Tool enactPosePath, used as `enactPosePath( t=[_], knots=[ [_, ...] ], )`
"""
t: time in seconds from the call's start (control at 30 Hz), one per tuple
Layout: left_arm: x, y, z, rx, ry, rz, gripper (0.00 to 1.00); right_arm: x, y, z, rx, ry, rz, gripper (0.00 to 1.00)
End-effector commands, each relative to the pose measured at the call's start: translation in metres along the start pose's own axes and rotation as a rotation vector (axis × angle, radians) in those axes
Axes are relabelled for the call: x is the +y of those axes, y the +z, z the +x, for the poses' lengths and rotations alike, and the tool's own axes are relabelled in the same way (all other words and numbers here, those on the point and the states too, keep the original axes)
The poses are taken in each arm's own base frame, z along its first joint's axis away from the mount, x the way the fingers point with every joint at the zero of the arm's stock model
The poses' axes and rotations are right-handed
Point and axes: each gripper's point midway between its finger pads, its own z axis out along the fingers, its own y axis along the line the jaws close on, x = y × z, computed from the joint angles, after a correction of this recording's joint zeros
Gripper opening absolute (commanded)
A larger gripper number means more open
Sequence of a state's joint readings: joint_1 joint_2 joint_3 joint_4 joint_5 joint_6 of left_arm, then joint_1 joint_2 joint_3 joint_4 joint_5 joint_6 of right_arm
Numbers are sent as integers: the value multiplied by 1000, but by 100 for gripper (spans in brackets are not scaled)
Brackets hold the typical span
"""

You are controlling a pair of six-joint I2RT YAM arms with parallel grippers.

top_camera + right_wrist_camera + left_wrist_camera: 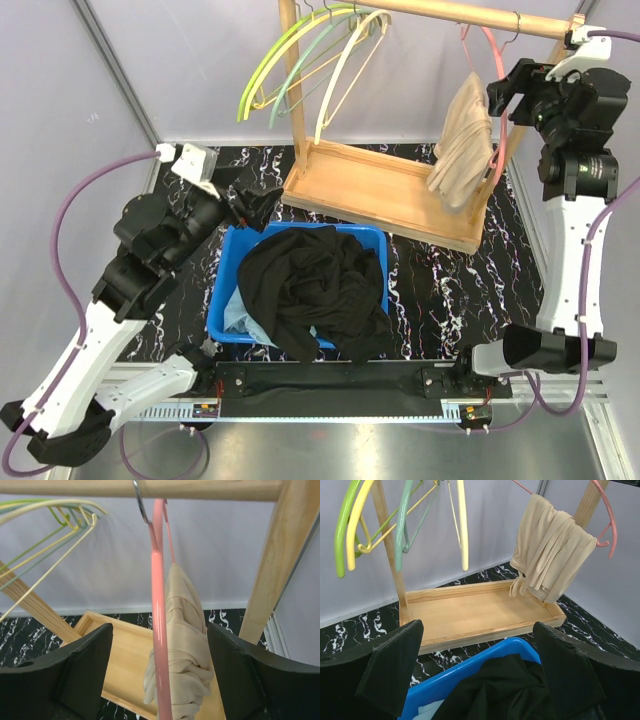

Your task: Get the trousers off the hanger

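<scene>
Beige trousers [462, 140] [550, 550] [187, 650] hang folded over a pink hanger [497, 150] [159, 630] at the right end of the wooden rail [470, 15]. My right gripper [503, 95] [162, 677] is up at the rail, open, with one finger on each side of the hanger and the beige cloth; neither finger touches them. Black trousers [310, 285] [505, 690] and a light blue pair [237, 315] lie heaped in the blue bin [222, 290] [470, 667]. Over the bin's far left corner, my left gripper [252, 208] [480, 675] is open and holds nothing.
Several bare hangers [310, 60] [405, 520] in green, yellow and cream hang bunched at the rail's left end. The rack's wooden tray base [380, 190] sits behind the bin. Its right post [272, 565] stands close beside my right gripper.
</scene>
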State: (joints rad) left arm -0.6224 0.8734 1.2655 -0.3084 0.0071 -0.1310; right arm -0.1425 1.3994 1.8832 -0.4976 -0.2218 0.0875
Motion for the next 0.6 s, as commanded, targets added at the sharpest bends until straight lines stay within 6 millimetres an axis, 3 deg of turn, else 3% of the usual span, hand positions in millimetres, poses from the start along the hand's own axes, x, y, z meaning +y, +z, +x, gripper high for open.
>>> enactPosePath(
  t=[0.0,0.2,0.27,0.33,0.47,0.57],
  knots=[
    [1,-9,-1,-42,-13,-6,99,-6,8,2,19,9,15,81],
    [-9,-15,17,-18,-60,54,99,-11,26,29,94,6,4,64],
    [-20,-15,19,-11,-47,119,99,-10,30,32,103,-9,-16,47],
    [-36,-14,20,-19,-26,217,99,-3,31,25,92,-22,-57,25],
    [-55,-11,15,-26,-2,328,99,12,25,-3,32,-58,-123,0],
    [-63,-3,11,-43,23,374,99,21,17,-32,-50,-60,-149,0]
  ],
)
